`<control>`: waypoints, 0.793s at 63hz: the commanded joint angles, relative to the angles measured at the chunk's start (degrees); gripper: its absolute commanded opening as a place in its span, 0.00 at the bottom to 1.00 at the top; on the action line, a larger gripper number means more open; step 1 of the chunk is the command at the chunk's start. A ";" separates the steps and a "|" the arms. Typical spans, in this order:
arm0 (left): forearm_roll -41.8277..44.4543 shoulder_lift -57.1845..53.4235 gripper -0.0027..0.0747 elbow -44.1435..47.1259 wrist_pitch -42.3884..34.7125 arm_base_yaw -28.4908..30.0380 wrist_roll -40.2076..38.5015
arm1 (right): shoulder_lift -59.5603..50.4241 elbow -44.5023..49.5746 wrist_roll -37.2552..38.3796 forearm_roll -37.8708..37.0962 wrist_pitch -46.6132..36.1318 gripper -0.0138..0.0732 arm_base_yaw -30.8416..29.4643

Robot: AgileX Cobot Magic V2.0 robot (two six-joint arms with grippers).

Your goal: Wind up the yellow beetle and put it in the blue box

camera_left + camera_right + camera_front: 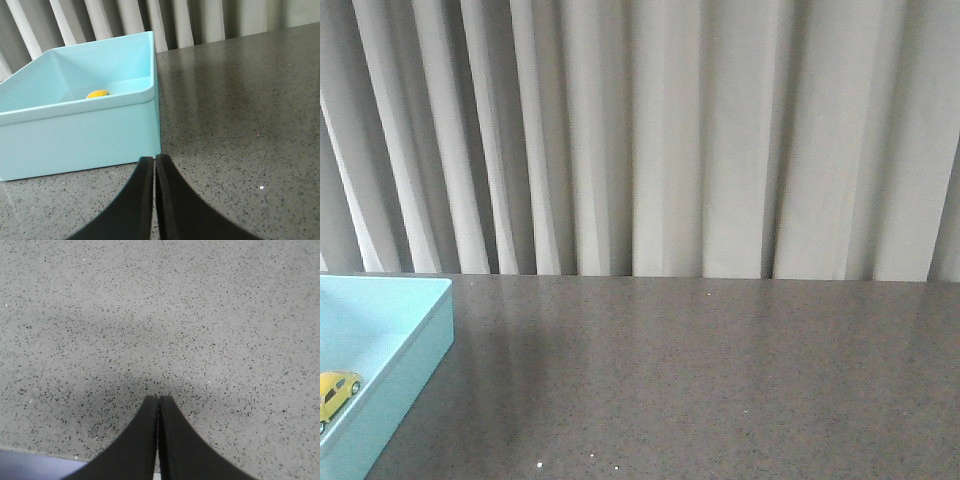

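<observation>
Closest to us in the left wrist view is the left end effector (154, 162), two black fingers pressed together with only a hairline seam between them, so it's closed and holding nothing. Its tips sit just in front of the near corner of the blue box (90, 135), close to the wall but we can't tell if they touch it. Over the rim we see only a small sliver of the yellow beetle (98, 93), lying on the box floor toward the near wall, so it's past the wall from the fingers and well apart from them.

Same story in the right wrist view: the right end effector (158, 401) has its black fingers squeezed tight, empty, hovering over bare speckled grey desk (200, 315) with a soft shadow just beyond the tips. Neither the box nor the car shows up in that picture.

From the front view we get the box in the lower left of the frame, cut off by the left and bottom edges, sitting flat on the desk. The beetle is inside it, right at the left edge of the frame, roof up, with a silver-hubbed wheel visible. It's near the right-hand wall of the box. Neither arm shows in this view. Behind the desk hangs a pale pleated curtain (670, 130).
</observation>
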 commanded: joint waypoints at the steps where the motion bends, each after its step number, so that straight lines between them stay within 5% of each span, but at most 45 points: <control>1: -0.32 -2.76 0.03 1.35 -6.11 -0.30 -0.37 | -0.04 -1.33 -0.10 -1.10 -2.84 0.15 0.01; 50: -0.32 -6.97 0.03 3.36 -4.48 -0.30 -0.37 | -0.04 -1.33 -0.10 -1.10 -1.89 0.15 0.01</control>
